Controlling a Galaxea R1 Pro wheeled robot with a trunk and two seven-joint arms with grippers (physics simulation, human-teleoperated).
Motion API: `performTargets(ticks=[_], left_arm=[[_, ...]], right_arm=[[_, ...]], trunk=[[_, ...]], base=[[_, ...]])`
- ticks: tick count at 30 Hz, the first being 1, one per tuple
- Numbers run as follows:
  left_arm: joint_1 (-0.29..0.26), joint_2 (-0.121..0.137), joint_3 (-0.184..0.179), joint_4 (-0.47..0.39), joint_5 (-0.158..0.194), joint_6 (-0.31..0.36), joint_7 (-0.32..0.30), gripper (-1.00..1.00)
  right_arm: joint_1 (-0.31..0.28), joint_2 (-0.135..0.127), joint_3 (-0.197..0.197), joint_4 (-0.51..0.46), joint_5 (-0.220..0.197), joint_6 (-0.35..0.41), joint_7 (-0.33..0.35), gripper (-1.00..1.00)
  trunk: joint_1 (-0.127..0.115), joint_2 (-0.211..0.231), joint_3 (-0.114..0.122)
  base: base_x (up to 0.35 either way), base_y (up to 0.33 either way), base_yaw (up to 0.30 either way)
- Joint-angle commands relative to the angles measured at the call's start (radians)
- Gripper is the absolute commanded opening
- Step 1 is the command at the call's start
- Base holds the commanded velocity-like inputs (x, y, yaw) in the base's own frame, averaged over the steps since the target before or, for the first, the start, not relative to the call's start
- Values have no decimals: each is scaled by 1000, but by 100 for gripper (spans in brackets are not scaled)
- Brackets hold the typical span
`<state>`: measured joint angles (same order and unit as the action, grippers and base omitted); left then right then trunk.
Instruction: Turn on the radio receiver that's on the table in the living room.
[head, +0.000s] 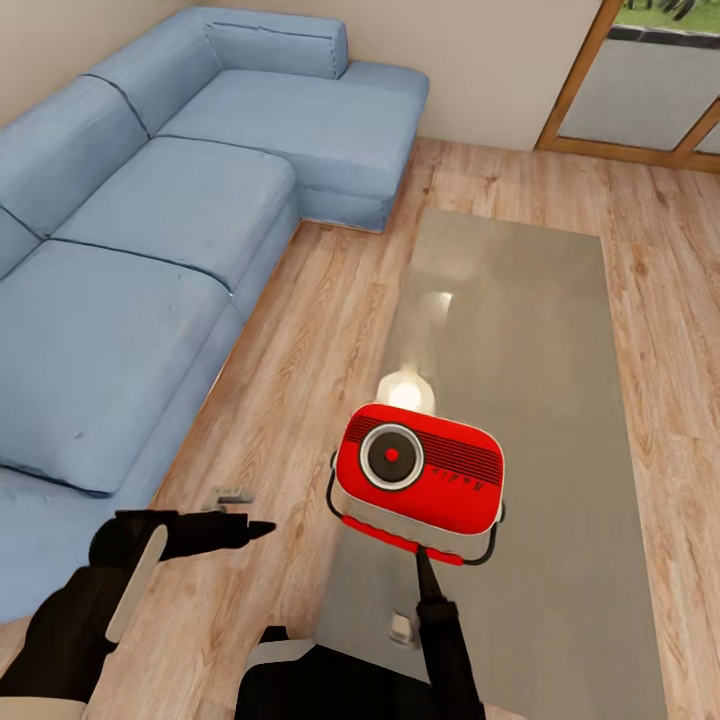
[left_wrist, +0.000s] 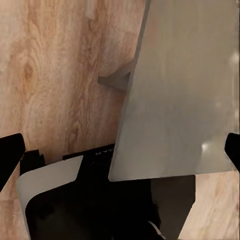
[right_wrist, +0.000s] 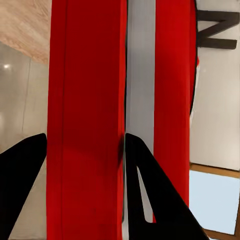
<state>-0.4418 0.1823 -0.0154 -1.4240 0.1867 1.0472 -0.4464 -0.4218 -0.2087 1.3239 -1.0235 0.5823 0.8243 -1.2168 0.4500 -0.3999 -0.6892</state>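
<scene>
The bright-red radio receiver (head: 418, 470) is up in the air above the front end of the long glossy table (head: 520, 300), dial face tilted up and wire handle looped around it. My right gripper (head: 423, 562) holds it up from the near side. In the right wrist view the gripper (right_wrist: 85, 145) is shut on the radio receiver (right_wrist: 87, 100), a black finger against each side of its wide red part beside the grey edge band. My left gripper (head: 240, 512) hangs open over the wood floor left of the table. Its view looks down past the table's corner (left_wrist: 185, 90).
A big blue sectional sofa (head: 150, 200) runs along the left and back. A wood-framed glass door (head: 640, 80) stands at the back right. Light wood floor (head: 320, 320) separates sofa and table. A dark letter N (right_wrist: 217, 32) shows against the wall in the right wrist view.
</scene>
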Motion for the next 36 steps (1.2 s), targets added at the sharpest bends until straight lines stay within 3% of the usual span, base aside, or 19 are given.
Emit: performTargets(ticks=[1,3,7,19,27,33,36], left_arm=[[0,0,0,-4,-1,0,-21,100],[0,1,0,-10,-4,0,-79,100],[0,2,1,-13,-7,0,-103,100],[0,-2,3,-18,1,0,-110,100],[0,-7,3,-43,24,0,-149,100],[0,-12,4,-45,25,0,-153,100],[0,-30,3,-46,26,0,-153,100]], right_arm=[[2,3,1,24,8,8,-1,-100],[5,24,1,81,8,6,-1,-100],[6,46,1,127,7,-13,-12,-100],[54,41,-1,131,4,-80,-32,-100],[55,47,0,131,-65,-79,-35,-100],[55,46,0,131,-70,-82,-33,-100],[55,47,0,131,-70,-81,-33,-100]], trunk=[[0,0,0],[0,0,0],[0,0,0],[0,0,0],[0,0,0],[0,0,0],[0,0,0]], base=[[0,0,0],[0,0,0],[0,0,0],[0,0,0],[0,0,0],[0,0,0],[0,0,0]])
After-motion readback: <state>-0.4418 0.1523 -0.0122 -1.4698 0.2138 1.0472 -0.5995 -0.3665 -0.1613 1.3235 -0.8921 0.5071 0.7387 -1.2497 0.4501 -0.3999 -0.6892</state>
